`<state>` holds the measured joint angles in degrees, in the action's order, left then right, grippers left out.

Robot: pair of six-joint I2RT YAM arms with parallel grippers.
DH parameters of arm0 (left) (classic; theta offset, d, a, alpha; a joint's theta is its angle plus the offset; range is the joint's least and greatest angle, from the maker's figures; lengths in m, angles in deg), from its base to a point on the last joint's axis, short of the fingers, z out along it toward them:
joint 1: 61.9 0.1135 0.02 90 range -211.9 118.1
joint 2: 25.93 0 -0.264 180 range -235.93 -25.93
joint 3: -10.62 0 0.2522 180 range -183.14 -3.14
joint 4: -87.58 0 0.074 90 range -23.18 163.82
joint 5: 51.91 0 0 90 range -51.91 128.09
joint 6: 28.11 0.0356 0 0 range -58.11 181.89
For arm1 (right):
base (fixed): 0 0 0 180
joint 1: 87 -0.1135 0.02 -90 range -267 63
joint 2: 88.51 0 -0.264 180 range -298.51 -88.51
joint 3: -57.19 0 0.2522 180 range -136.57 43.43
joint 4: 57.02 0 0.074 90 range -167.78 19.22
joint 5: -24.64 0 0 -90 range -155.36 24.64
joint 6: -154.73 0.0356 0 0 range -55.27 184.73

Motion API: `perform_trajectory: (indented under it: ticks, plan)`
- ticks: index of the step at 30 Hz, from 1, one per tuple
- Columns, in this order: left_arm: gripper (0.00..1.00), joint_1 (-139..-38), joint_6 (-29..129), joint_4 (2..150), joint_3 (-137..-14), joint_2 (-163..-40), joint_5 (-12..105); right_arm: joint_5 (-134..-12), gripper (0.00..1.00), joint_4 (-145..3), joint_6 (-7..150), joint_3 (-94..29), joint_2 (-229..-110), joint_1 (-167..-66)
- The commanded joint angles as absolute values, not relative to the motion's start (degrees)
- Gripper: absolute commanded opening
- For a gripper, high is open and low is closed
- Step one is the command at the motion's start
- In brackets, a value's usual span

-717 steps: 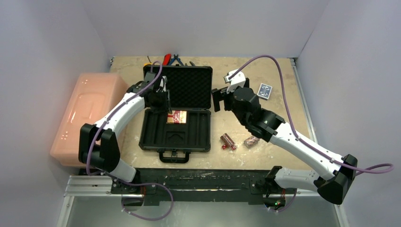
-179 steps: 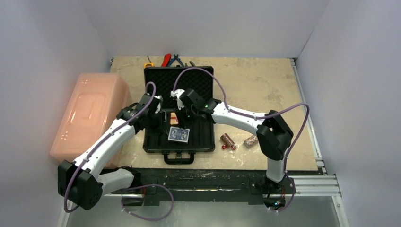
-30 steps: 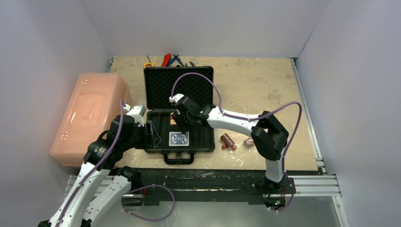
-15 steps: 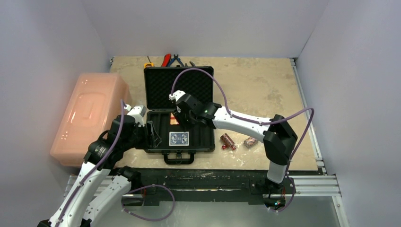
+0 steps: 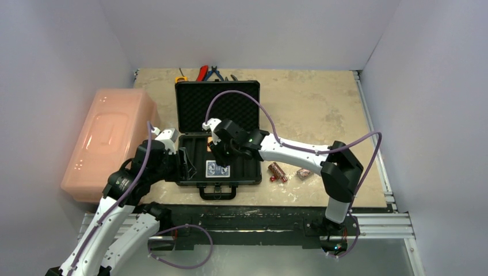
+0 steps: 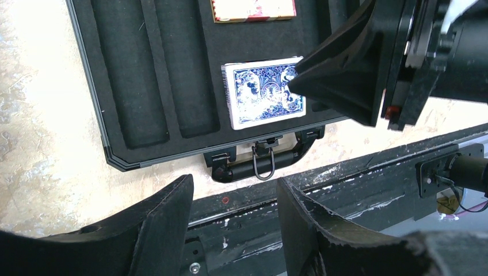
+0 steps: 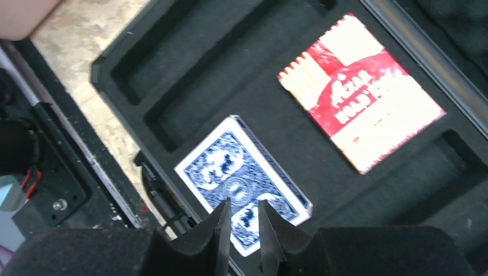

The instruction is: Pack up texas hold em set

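The black case point(image 5: 193, 156) lies open, its foam lid point(image 5: 217, 106) flat behind it. A blue card deck point(image 7: 241, 175) lies askew over the tray's front ledge near the handle point(image 6: 263, 167). The red deck point(image 7: 361, 92) sits in a slot behind it. My right gripper point(image 7: 240, 207) hovers just above the blue deck point(image 5: 217, 168), its jaws drawn to a narrow gap with nothing between them. My left gripper point(image 6: 233, 187) stands open and empty at the case's left front corner. Two reddish chip rolls point(image 5: 277, 170) point(image 5: 305, 172) and two red dice point(image 5: 272, 179) lie right of the case.
A large pink bin point(image 5: 109, 138) stands along the left side of the table. Pliers point(image 5: 210, 72) and a yellow tape measure point(image 5: 180, 79) lie behind the lid. The black base rail point(image 6: 345, 190) runs along the near table edge.
My right gripper's jaws have narrowed a lot and it has moved a long way down and across to the blue deck. The left arm has moved aside and up, and the blue deck has gone from the table into the case.
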<state>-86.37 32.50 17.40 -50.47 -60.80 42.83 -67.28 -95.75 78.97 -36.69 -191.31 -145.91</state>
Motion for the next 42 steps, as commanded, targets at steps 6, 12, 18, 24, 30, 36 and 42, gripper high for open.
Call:
perform_trajectory:
  ticks: [6,12,18,24,30,36,42]
  plan:
    - [0.54,-86.8,32.8,19.0,-50.5,-61.0,42.4,-72.0,0.27,-92.1,77.2,-36.6,-193.8,-148.0]
    - [0.54,-86.8,32.8,19.0,-50.6,-60.9,42.2,-72.0,0.25,-92.8,76.9,-34.3,-196.4,-148.0]
    - [0.54,-86.8,32.6,18.9,-50.6,-60.9,42.0,-72.3,0.24,-92.4,76.3,-31.8,-197.0,-148.0]
    - [0.54,-86.9,32.6,18.9,-50.5,-61.1,42.0,-71.6,0.24,-94.0,75.4,-34.5,-196.6,-148.0]
    - [0.54,-86.9,32.7,18.9,-50.6,-61.3,42.1,-71.4,0.25,-93.7,74.5,-36.8,-194.1,-148.0]
    - [0.54,-86.9,32.7,18.9,-50.6,-61.5,42.1,-71.8,0.25,-94.3,74.0,-38.7,-194.2,-148.0]
    - [0.54,-86.9,32.6,18.8,-50.6,-61.7,42.0,-73.1,0.25,-94.0,73.7,-36.8,-196.5,-148.0]
